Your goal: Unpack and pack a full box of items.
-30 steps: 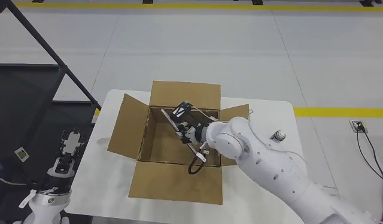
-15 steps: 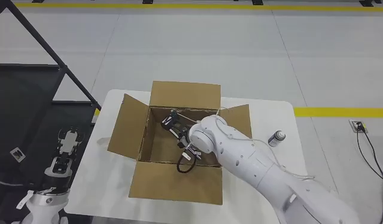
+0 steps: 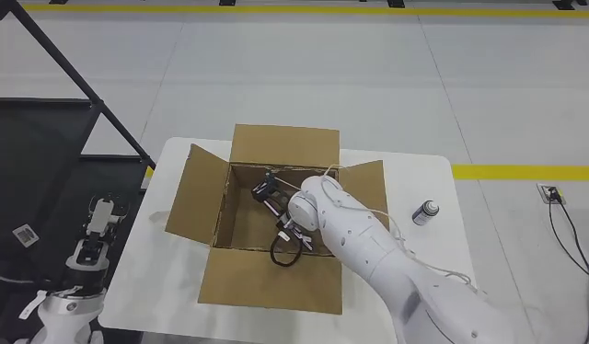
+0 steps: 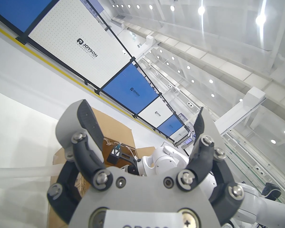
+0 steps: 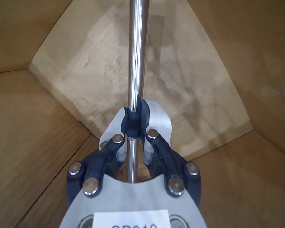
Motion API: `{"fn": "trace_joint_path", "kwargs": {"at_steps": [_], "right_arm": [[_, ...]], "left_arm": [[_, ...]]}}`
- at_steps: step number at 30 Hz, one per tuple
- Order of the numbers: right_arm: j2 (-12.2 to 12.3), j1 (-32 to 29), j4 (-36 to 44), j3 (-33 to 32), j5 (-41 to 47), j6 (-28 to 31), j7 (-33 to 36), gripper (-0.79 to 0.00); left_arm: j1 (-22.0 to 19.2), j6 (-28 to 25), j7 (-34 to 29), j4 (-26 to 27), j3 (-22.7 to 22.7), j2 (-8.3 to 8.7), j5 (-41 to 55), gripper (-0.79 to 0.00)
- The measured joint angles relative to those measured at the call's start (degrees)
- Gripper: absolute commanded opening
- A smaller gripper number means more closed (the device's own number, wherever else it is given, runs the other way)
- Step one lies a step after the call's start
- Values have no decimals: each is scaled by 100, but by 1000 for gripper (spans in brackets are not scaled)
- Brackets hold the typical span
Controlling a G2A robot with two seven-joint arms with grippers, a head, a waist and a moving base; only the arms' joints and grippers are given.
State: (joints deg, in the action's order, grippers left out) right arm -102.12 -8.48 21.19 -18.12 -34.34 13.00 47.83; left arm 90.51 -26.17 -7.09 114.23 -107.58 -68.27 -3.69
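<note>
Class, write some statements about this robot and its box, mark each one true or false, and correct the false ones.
1. The right gripper is shut on a metal rod. True.
2. The right gripper is outside the box. False: it is down inside the box.
3. The left gripper holds a can. False: its fingers are open and hold nothing.
4. The can is on the table, outside the box. True.
5. The box flaps are folded shut. False: all the flaps are spread open.
</note>
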Motion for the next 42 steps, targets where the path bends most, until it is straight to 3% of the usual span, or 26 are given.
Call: {"fn": "trace_joint_path", "kwargs": {"at_steps": [6, 21, 33, 42], "right_arm": [[-197, 41, -397, -33, -12, 154, -76, -462], [-313, 185, -835, -233, -62, 608, -684, -456], [-56, 117, -584, -404, -328, 1236, -1751, -443], [385, -162, 245, -634, -729, 1122, -2628, -459]], "left_arm": [[-59, 10, -33, -59, 45, -4, -50, 0], [-165, 93, -34, -106, 168, -18, -234, 0], [-338, 220, -54, -144, 342, -24, -508, 0], [-415, 283, -112, -37, 446, -24, -687, 0]]}}
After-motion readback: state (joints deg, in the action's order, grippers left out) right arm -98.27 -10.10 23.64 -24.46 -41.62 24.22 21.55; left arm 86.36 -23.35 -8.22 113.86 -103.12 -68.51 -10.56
